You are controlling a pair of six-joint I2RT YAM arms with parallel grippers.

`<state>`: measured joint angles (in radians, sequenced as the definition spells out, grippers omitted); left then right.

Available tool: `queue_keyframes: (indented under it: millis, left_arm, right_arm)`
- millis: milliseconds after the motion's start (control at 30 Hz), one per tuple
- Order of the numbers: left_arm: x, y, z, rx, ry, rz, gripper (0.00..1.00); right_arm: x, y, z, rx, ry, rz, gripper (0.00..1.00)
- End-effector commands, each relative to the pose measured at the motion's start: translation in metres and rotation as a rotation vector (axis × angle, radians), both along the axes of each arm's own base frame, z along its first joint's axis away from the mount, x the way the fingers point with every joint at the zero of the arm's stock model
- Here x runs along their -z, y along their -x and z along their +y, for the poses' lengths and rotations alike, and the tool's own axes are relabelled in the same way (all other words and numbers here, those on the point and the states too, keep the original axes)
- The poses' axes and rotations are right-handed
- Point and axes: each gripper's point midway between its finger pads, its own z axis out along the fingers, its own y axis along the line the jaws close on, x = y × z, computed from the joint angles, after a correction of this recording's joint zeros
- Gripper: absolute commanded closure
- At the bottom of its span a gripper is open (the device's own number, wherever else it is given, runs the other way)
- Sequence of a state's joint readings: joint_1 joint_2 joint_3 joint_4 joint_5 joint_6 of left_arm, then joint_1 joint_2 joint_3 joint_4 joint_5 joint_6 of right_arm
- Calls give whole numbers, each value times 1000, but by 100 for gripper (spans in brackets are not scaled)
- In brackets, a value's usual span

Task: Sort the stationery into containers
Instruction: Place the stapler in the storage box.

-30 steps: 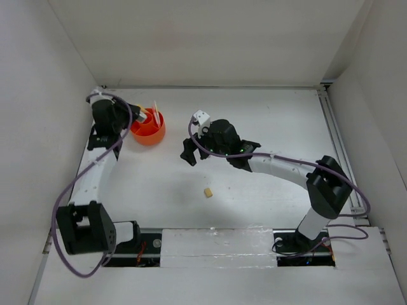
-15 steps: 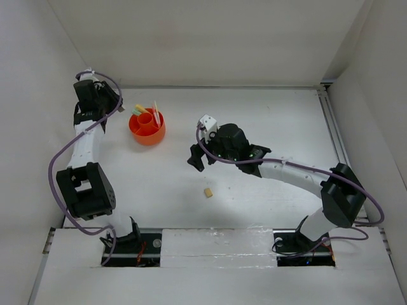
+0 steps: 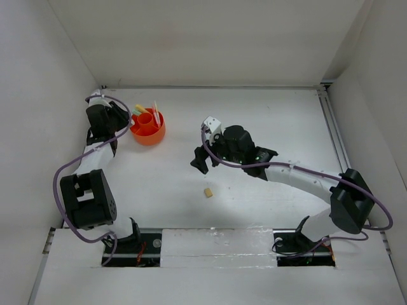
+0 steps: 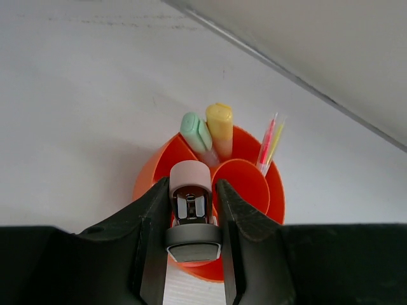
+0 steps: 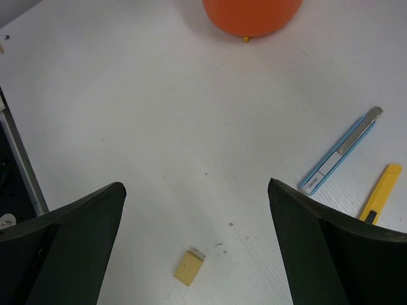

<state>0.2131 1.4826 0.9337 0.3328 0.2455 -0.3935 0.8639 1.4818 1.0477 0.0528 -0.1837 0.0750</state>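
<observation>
The round orange cup (image 3: 152, 136) stands at the back left. In the left wrist view its compartments (image 4: 152, 175) hold a green marker (image 4: 194, 135), a yellow marker (image 4: 219, 127) and two thin pens (image 4: 269, 143). My left gripper (image 4: 192, 190) is shut on a small pink-grey block (image 4: 189, 181), held right over the cup's near side. The tan cube eraser (image 5: 190, 267) lies on the table. My right gripper (image 5: 196, 187) hangs open above it, fingers wide on either side; in the top view this gripper (image 3: 202, 159) is just behind the eraser (image 3: 208, 192).
A grey-blue cutter (image 5: 340, 151) and a yellow one (image 5: 380, 192) lie on the table to the right of my right gripper, hidden under the arm in the top view. The cup (image 5: 251, 13) is far ahead of it. White walls enclose the table.
The left arm swung up and away to the back left, then came back to the cup with the block still gripped. The right arm drifted nearer the eraser, jaws staying wide.
</observation>
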Motion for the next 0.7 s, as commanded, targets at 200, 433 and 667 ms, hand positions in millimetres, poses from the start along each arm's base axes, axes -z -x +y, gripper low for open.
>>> queue_keyframes:
  millis: [200, 433, 667]
  left_arm:
    - [-46, -16, 12, -66, -1, -204, 100]
    - [-30, -22, 15, -80, 12, -176, 100]
    - [-11, -26, 15, -91, 52, -145, 100]
  right_arm:
    - [-12, 5, 5, -43, -35, -31, 0]
    - [-13, 7, 6, -52, -37, -29, 0]
    - [-3, 7, 14, -81, -26, -4, 0]
